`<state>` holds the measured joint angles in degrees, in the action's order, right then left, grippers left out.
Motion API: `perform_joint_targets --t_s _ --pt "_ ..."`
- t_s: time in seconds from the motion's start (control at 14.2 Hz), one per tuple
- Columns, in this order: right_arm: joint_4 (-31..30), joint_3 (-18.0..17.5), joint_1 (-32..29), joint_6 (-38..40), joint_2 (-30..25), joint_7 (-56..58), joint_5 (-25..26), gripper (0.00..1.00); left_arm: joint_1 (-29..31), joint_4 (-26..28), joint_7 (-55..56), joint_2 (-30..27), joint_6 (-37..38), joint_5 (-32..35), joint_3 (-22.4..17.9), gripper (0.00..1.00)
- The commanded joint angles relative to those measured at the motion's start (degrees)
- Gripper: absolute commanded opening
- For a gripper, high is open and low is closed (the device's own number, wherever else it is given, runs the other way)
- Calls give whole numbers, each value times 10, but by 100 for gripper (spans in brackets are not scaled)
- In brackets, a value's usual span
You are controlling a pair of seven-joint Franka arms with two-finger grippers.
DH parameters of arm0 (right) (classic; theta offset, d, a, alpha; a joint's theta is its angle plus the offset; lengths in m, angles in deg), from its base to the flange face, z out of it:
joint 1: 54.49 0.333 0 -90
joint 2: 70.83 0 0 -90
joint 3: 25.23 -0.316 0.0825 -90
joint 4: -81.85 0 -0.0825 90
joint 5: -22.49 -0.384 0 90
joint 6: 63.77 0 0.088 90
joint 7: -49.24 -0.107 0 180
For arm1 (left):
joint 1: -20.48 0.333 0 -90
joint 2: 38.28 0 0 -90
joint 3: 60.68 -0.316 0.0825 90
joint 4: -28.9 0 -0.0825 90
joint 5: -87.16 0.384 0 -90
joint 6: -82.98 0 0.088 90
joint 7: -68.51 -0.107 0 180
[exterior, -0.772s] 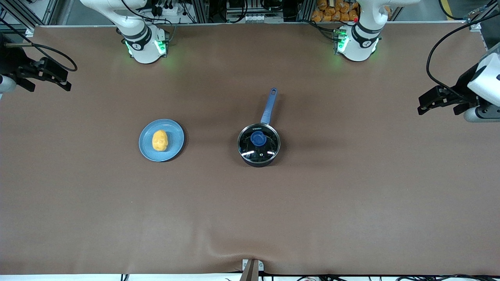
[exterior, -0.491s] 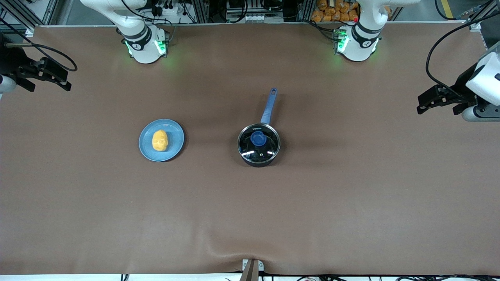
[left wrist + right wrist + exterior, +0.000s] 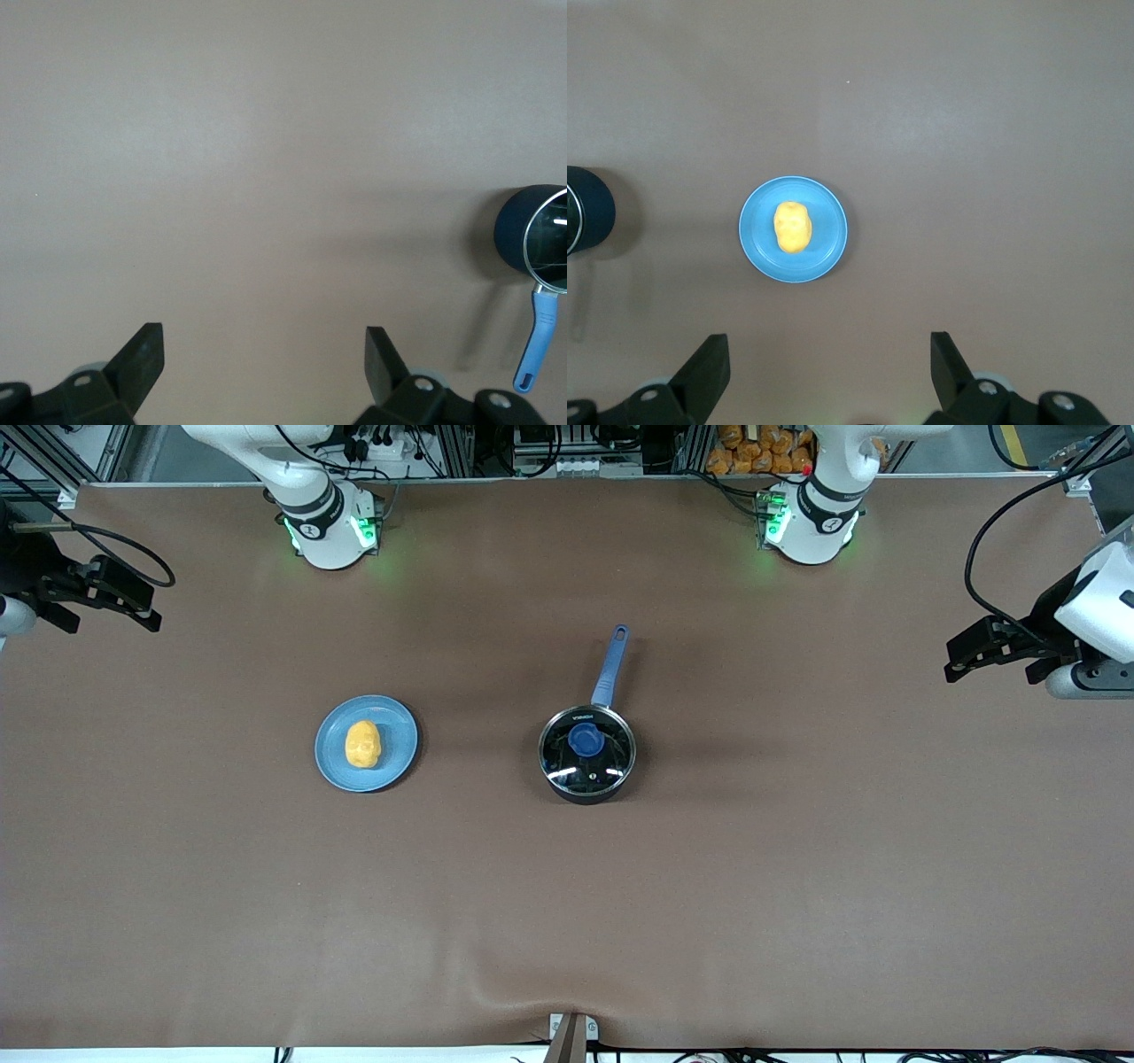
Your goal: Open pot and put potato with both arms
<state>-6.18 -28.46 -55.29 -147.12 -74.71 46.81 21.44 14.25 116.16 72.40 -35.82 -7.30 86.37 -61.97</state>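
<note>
Left gripper (image 3: 957, 662) and right gripper (image 3: 146, 607) raised, fingers spread.

1. Showing two white arms with dark grey rings at the joints.
2. Glowing green at both round bases.
3. Trailing black cables in loops.
4. Ending in black grippers: left gripper (image 3: 957, 662), right gripper (image 3: 149, 609).
5. Showing small silver screws on flat black fingers (image 3: 142, 359).

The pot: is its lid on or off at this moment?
On. The glass lid with its blue knob sits flat on the pot, covering its rim. Neither gripper is near it, and the potato is on the plate.
</note>
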Motion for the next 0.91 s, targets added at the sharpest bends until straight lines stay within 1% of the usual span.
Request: perform_joint_targets --t_s 0.0,0.7,0.84 --pt "6 -3 -10 6 2 5 -9 100 -5 20 7 -19 -9 -2 -5 100" --pt "6 -3 -10 6 2 6 -9 100 -4 18 16 -21 -9 -9 -6 100" --pt "6 -3 -10 6 2 6 -9 100 -4 19 37 -21 -9 -10 -6 100"
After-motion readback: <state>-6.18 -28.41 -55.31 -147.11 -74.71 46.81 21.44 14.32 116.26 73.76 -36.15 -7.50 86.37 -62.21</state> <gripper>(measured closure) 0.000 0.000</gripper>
